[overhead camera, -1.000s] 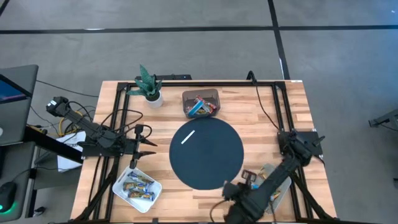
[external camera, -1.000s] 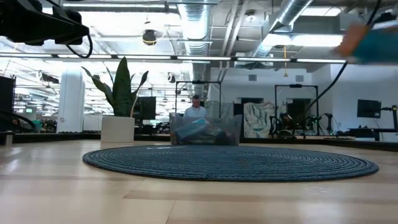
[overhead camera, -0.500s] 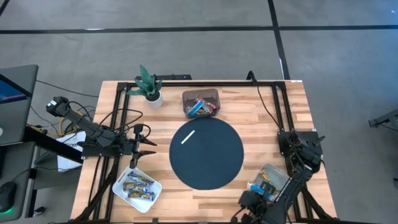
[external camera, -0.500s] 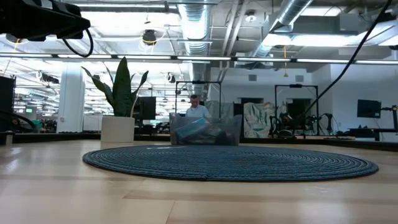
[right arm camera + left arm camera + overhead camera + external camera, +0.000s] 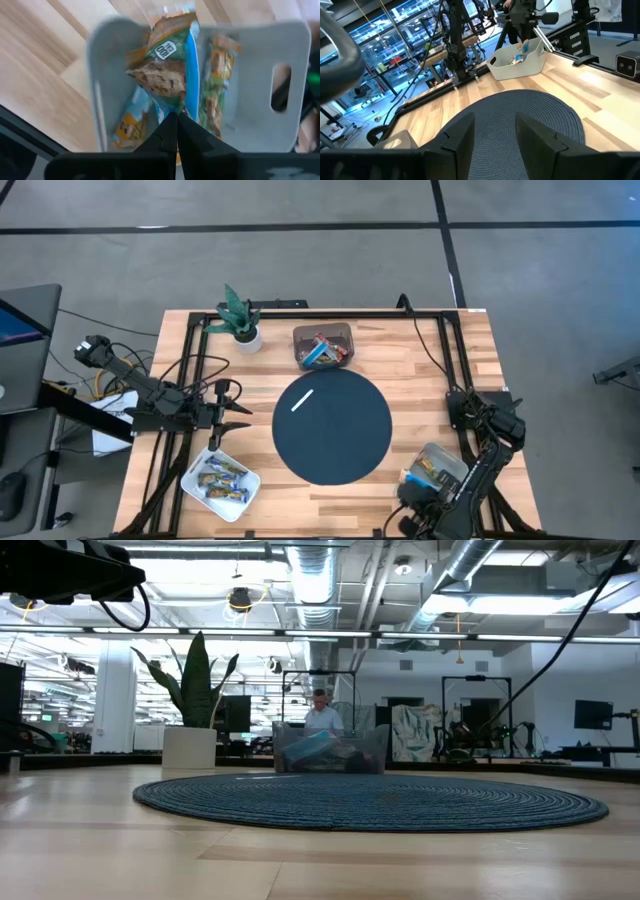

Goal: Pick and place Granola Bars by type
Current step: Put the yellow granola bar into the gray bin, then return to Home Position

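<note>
My right gripper (image 5: pixel 176 131) is at the table's near right corner (image 5: pixel 412 494), over a pale grey bin (image 5: pixel 285 130). It is shut on a blue-green and brown granola bar (image 5: pixel 165 65). Other bars (image 5: pixel 217 85) lie in that bin (image 5: pixel 436 470). A brown bin (image 5: pixel 322 346) of mixed bars stands at the far side. A white bin (image 5: pixel 222 480) holding bars stands near left. My left gripper (image 5: pixel 236 412) is open and empty, left of the dark round mat (image 5: pixel 332 426), above the table (image 5: pixel 495 135). My right gripper pinches one end of the granola bar's wrapper (image 5: pixel 172 109) between its two shut fingertips. The bar reaches out ahead of the fingers, over the grey bin's open top. Whether its far end touches the bars inside, I cannot tell.
A thin white stick (image 5: pixel 303 399) lies on the mat's far left part. A potted plant (image 5: pixel 240 322) stands at the far left. Black frame rails (image 5: pixel 190 370) run along the table's left, right and far sides. A person (image 5: pixel 322 712) shows beyond the table.
My right gripper has carried the bar from the mat's near right edge toward the table's near right corner and now holds it over the grey bin. My left arm has kept still.
</note>
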Tool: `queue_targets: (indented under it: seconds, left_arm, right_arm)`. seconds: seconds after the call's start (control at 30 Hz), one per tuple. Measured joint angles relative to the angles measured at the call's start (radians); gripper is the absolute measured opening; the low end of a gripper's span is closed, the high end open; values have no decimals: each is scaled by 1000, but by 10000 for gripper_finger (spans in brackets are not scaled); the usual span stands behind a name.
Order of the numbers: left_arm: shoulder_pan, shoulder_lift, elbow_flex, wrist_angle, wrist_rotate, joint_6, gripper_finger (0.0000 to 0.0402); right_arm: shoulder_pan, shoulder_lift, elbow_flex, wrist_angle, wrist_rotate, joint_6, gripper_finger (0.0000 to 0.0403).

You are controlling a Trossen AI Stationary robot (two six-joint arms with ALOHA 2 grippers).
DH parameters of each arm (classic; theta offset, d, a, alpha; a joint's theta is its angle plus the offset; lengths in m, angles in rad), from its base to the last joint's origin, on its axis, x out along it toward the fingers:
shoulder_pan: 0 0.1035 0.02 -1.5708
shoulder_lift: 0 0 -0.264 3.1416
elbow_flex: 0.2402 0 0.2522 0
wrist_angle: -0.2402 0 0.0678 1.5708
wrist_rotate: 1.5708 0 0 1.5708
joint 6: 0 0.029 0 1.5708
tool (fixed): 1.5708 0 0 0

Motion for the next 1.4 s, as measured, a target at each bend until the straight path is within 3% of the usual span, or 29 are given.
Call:
queue_targets:
  seconds: [0.13, 0.43, 0.83, 0.97, 1.13, 1.4]
  left_arm:
    - [0, 0, 0, 0, 2, -9, 137]
    - [0, 0, 0, 0, 1, -13, 137]
    - [0, 0, 0, -1, 6, -21, 137]
    - [0, 0, 0, 7, 69, -7, 137]
    - [0, 0, 0, 30, 196, 32, 137]
    - [0, 0, 0, 190, 164, 14, 137]
  right_arm:
    - [7, -1, -20, -1, -42, 28, 0]
    - [11, -2, -29, 0, 4, 64, 7]
    - [12, -2, -1, 0, 34, 49, 123]
    - [7, -2, 53, -1, 233, -9, 147]
    - [-5, -2, 142, 4, 608, -140, 158]
    - [-49, -2, 175, 100, 1165, -676, 157]
